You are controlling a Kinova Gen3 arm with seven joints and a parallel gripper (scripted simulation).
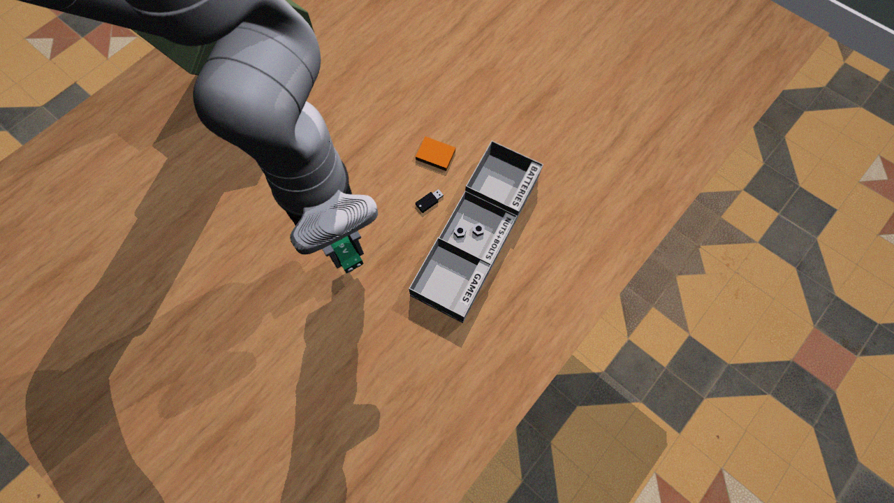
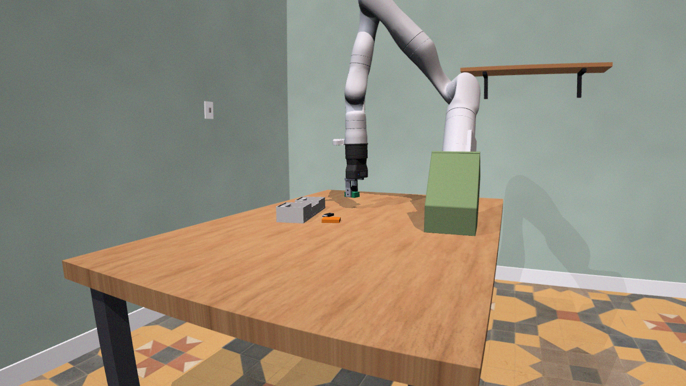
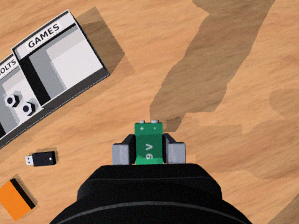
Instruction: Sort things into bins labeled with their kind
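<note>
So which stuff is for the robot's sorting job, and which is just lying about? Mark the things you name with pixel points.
For the job:
- green 9 V battery (image 1: 346, 252) (image 2: 355, 194) (image 3: 149, 146), in the gripper (image 1: 347, 251) (image 2: 352, 193) (image 3: 149, 144)
- BATTERIES bin (image 1: 526, 185)
- NUTS+BOLTS bin (image 1: 499, 238), with two nuts inside
- GAMES bin (image 1: 471, 288) (image 3: 43, 35)

Just lying about, I think, as no label seems to fit:
- black USB stick (image 1: 428, 201) (image 2: 327, 215) (image 3: 44, 158)
- plain orange block (image 1: 435, 152) (image 2: 330, 220) (image 3: 14, 200)

Wooden shelf (image 2: 537, 68) mounted on a pale green wall (image 2: 638, 143) by black brackets (image 2: 579, 85), white switch plate (image 2: 208, 110) fixed to a darker wall (image 2: 143, 158), floor (image 1: 719, 293) (image 2: 575, 335) covered in ochre, charcoal and terracotta tiles, bordered by white skirting (image 2: 551, 278).
</note>
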